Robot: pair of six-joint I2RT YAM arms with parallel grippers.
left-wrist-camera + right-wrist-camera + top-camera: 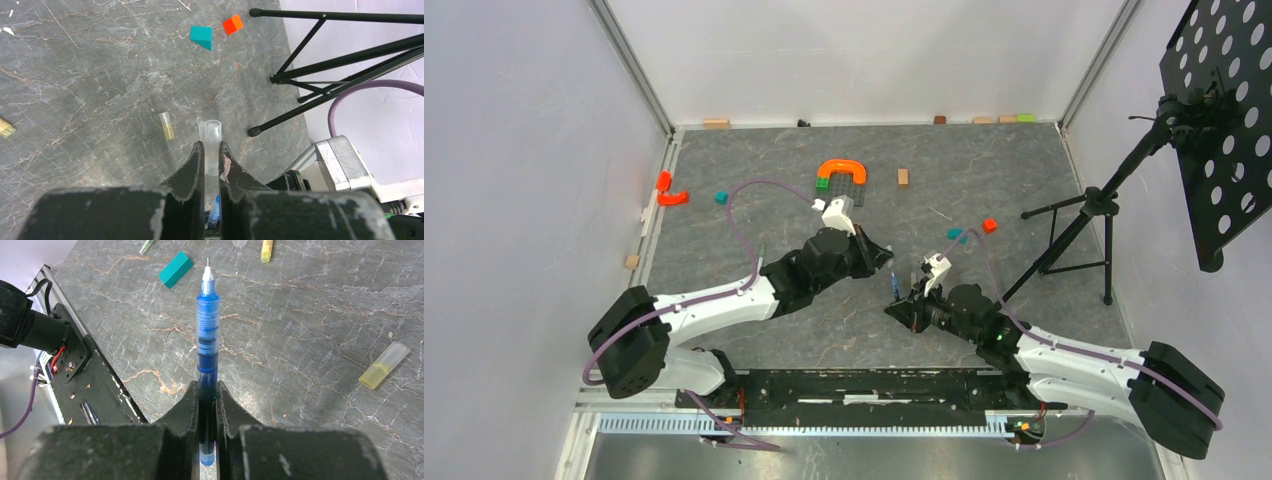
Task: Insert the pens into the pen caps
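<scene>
The left gripper [211, 150] was seen clenched on a clear cap [212, 137], which was pinched by its lower half between the fingertips. Its long axis was laid in line with the fingers and its open mouth was pointed straight ahead, away from the wrist. A yellow cap [167, 125] was left lying on the table [90, 85], just left of the fingertips and slightly ahead. The clear cap was judged light, thin-walled and smooth. It could slip or be squeezed out of round, so the hold was best kept low with the mouth left free.

The right gripper [207, 390] was closed on the blue pen [207, 325], which was grasped at the rear of its barrel. The long axis was run straight out from the jaws, and the fine needle tip was aimed ahead. Far ahead and to the left, the end of the pale green pen [146, 246] and a teal block [175, 269] were seen. Ahead and to the right lay the end of the tan-yellow pen [267, 249], and well to the right what was taken for the same yellow cap. The blue pen was judged light, stiff and slick. Its tip was thought fragile, so side loads were to be avoided.
</scene>
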